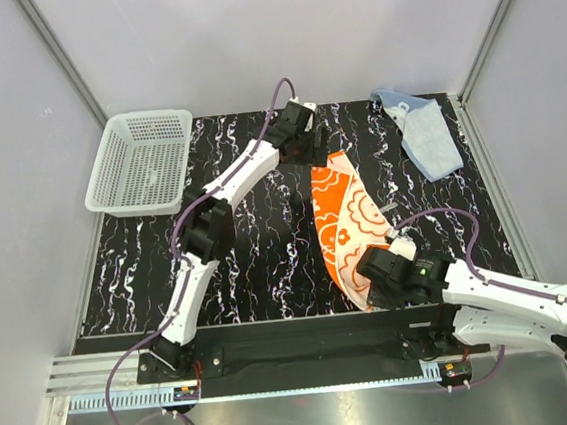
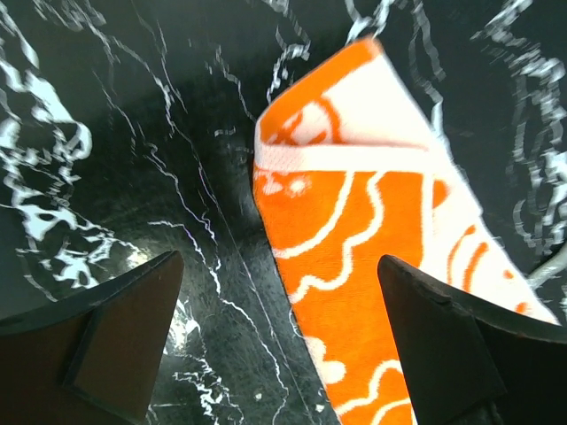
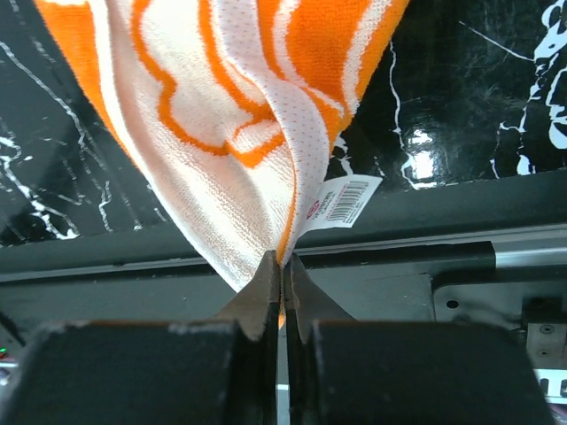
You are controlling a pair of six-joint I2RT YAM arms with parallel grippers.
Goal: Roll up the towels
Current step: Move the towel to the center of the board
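Note:
An orange towel [image 1: 342, 222] with white cartoon prints lies stretched lengthwise on the black marbled mat, from the far middle toward the near edge. My right gripper [image 1: 369, 287] is shut on its near corner [image 3: 266, 239], with a barcode tag [image 3: 344, 202] hanging beside the pinch. My left gripper [image 1: 315, 146] hovers open over the far end of the orange towel [image 2: 372, 248], one finger over bare mat and the other over cloth, nothing between them. The light blue towel [image 1: 425, 137] lies crumpled at the far right corner.
A white mesh basket [image 1: 141, 163] stands at the far left, partly off the mat [image 1: 257, 245]. Grey walls with metal frame posts close in the sides and back. A metal rail [image 1: 307, 356] runs along the near edge between the arm bases.

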